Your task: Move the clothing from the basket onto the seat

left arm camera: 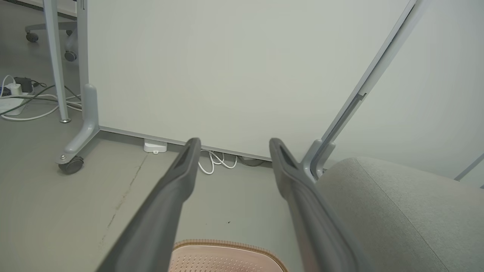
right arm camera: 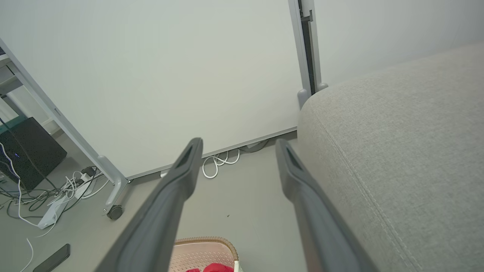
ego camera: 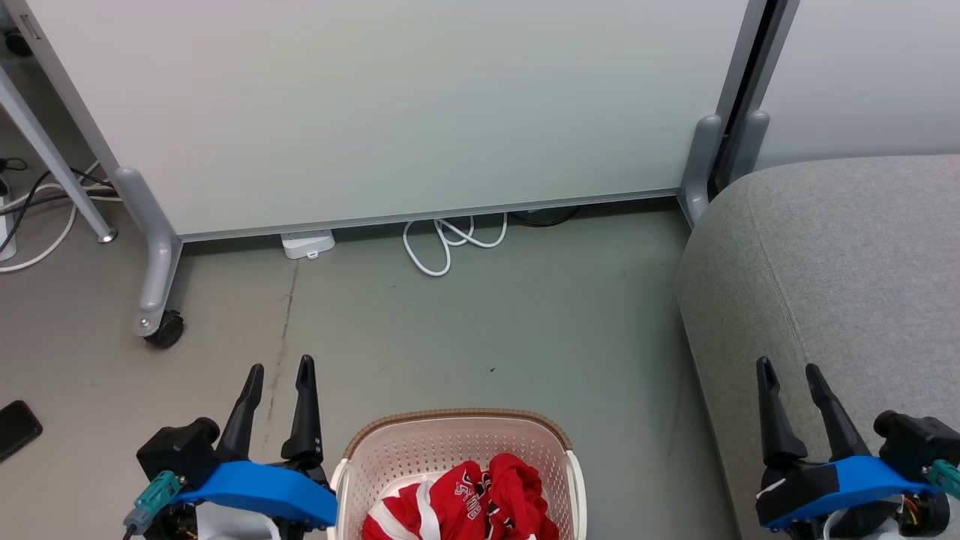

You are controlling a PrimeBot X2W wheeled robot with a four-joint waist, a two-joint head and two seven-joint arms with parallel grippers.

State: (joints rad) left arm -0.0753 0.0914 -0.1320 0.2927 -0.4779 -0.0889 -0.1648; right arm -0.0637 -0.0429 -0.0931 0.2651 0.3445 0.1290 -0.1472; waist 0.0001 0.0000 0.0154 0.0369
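Basket: cream-white perforated plastic laundry basket with a brown woven-look rim (ego camera: 457, 415), sitting on the grey floor (ego camera: 487, 330) at the bottom middle of the head view, between the two arms.
Clothing: soft red sports garments with white trim and black-and-white lettering (ego camera: 465, 501), all bunched up inside the basket. Can't tell how many pieces from the heap, and the bottom of it is cut off.
Seat: big light grey woven sofa cushion (ego camera: 840, 262) off to the robot's right, near the basket with a strip of floor in between. No clothes on the part I can see.
Left gripper: (ego camera: 281, 365) two long dark fingers spread wide, nothing between them, just beside the basket's left rim.
Right gripper: (ego camera: 787, 366) same deal, fingers apart and empty, showing against the seat's near edge.
Step in hand: looks to me like the very first reach into the basket, so basically nothing is done yet.
How I'd do it: come straight down over the heap rather than in from the side, so the fingers clear the rim. Pinch a thick fold near the top of the pile, not a thin edge, since slippery jersey fabric tends to slide out.
Lift tip: go high enough that the trailing cloth clears the rim before swinging right, or the basket probably gets dragged along.
Which arm: honestly either could work. The right is nearer the seat.
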